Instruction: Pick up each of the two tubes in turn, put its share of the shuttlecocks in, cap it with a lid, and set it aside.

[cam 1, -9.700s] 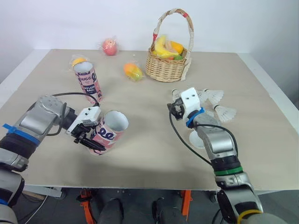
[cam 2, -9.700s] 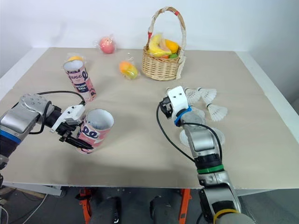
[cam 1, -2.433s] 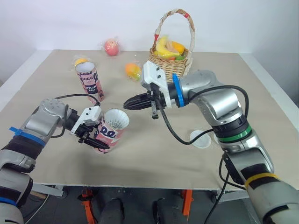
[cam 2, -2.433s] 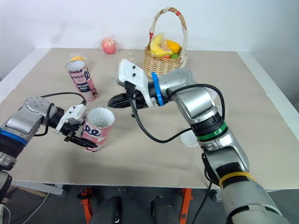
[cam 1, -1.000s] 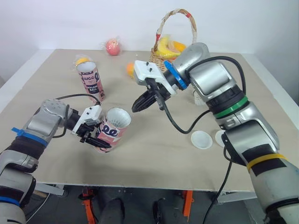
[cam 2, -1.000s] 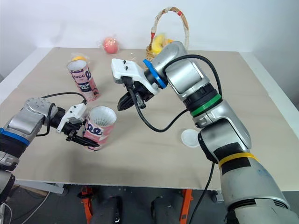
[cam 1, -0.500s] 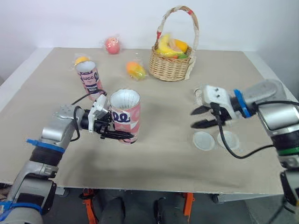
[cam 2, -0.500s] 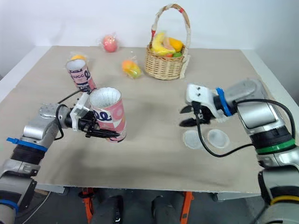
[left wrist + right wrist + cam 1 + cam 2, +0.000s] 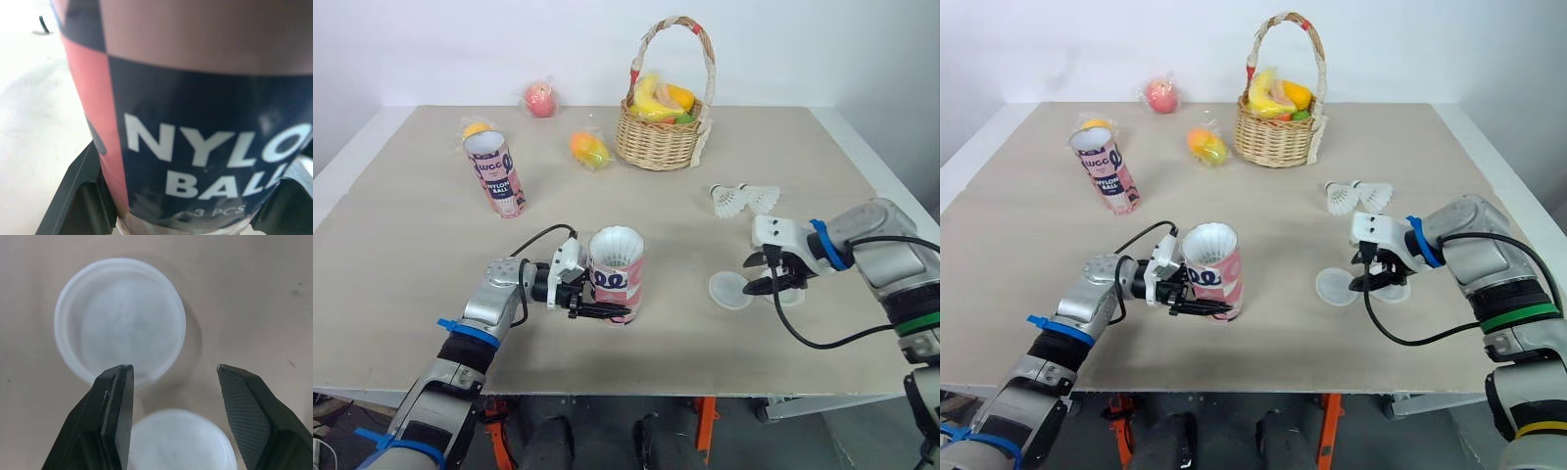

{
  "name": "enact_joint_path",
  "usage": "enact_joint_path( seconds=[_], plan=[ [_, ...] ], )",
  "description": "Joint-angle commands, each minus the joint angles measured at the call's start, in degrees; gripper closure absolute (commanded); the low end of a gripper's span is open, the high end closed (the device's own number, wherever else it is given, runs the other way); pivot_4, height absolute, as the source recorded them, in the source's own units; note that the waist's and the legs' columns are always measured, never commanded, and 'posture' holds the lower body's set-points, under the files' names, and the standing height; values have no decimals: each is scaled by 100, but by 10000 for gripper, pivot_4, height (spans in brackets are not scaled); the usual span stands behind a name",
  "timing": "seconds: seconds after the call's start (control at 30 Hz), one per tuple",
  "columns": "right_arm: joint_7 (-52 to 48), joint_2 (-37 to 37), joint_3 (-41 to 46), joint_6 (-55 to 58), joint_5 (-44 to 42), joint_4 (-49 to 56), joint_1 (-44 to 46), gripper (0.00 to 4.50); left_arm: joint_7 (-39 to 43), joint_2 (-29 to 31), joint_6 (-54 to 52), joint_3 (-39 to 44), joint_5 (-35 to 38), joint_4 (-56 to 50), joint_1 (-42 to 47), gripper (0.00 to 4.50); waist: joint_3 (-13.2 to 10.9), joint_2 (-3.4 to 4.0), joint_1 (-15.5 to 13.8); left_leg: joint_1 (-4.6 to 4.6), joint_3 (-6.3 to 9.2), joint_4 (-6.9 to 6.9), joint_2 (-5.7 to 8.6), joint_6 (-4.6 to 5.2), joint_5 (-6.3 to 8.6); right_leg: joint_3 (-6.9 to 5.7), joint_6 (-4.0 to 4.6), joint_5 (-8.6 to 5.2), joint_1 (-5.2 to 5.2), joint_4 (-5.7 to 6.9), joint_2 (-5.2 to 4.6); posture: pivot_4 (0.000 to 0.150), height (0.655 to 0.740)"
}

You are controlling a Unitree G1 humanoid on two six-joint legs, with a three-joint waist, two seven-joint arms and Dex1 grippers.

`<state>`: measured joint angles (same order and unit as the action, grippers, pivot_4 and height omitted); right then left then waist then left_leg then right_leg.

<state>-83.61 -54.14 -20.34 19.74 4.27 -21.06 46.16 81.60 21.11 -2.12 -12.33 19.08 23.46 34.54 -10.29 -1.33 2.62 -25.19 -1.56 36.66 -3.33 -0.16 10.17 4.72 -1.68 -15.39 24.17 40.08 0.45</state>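
One lid (image 9: pixel 178 440) lies between the spread fingers (image 9: pixel 115 401) of your right claw (image 9: pixel 172 369), second lid (image 9: pixel 120 320) just ahead | left claw (image 9: pixel 592 304) clenched on upright tube (image 9: pixel 615 274), well apart

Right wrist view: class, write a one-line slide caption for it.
Open right gripper hovers above two round translucent white plastic lids lying side by side on the beige tabletop.

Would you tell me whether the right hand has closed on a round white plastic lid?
No, the right hand hangs open over the round white plastic lid, its fingers wide apart.
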Motion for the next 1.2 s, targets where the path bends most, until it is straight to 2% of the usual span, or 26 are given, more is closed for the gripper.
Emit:
enact_joint_path(
  seconds=[0.03, 0.23, 0.27, 0.33, 0.4, 0.47, 0.67, 0.87, 1.0, 1.2],
  plan=[
    [-11, 116, -3, -9, 116, -25, 246, 15535, 55, 17, 462, -27, -265, 246, 161, 16305, 0, 0, -5, 0, 0, 0, 0, 0, 0, 0, 0, 0, 0, 0, 0, 1500, 7393],
    [35, 377, -84, -140, 336, -223, 419, 15535, -6, 7, 825, 66, -313, 498, 132, 16305, 1, 1, -4, 2, -1, 0, -1, 0, 0, 1, 3, 3, -3, 0, 0, 1500, 7393],
    [47, 395, -102, -163, 380, -247, 428, 20552, -34, -7, 884, 72, -323, 518, 117, 16305, 1, 1, -4, 2, -2, 0, -1, 0, 0, 1, 3, 3, -3, 0, -1, 1500, 7393],
    [70, 419, -135, -246, 455, -288, 436, 26433, -90, -43, 941, 87, -314, 550, 80, 16305, 1, 1, -5, 4, -4, 1, -1, 0, 0, 2, 3, 4, -5, 0, -2, 1500, 7393],
    [-20, 408, -128, -341, 428, -243, 401, 37740, -116, -76, 940, 99, -286, 551, 37, 16305, 1, 1, -4, 8, -3, 2, 0, 0, 0, 2, 0, 4, -10, 0, -1, 1500, 7393],
    [-87, 435, -80, -315, 350, -143, 383, 44577, -149, -106, 982, 114, -311, 568, -3, 16305, 1, 1, -4, 10, -3, 3, -1, -1, 0, 2, -1, 4, -11, 0, -1, 1500, 7393],
    [-204, 613, 131, 150, 1, 293, 557, 44577, -244, -215, 904, 143, -372, 690, -24, 16305, 3, 4, -4, 14, -1, 7, -1, -1, -1, 1, -5, 6, -18, 0, -1, 1500, 7393],
    [-563, 588, 567, 881, -845, 1247, 993, 44577, -248, -338, 958, -27, -558, 878, 65, 16305, 5, 7, -14, 14, 1, 10, 0, -3, -3, -1, -10, 9, -22, 0, -3, 1500, 7393],
    [-566, 624, 588, 839, -882, 1207, 1752, 44577, -157, -359, 949, -57, -572, 1007, 218, 16305, 5, 8, -26, 15, 1, 16, 2, -2, -4, -5, -23, 8, -26, -3, -7, 1500, 7393],
    [-748, 1281, 68, 698, -818, 971, 2850, 44577, 37, -365, 1083, -110, -685, 1390, 411, 16305, 12, 8, -7, 17, 3, 15, -8, -1, -5, -4, -20, 8, -23, -2, 5, 1500, 7393]
  ],
)
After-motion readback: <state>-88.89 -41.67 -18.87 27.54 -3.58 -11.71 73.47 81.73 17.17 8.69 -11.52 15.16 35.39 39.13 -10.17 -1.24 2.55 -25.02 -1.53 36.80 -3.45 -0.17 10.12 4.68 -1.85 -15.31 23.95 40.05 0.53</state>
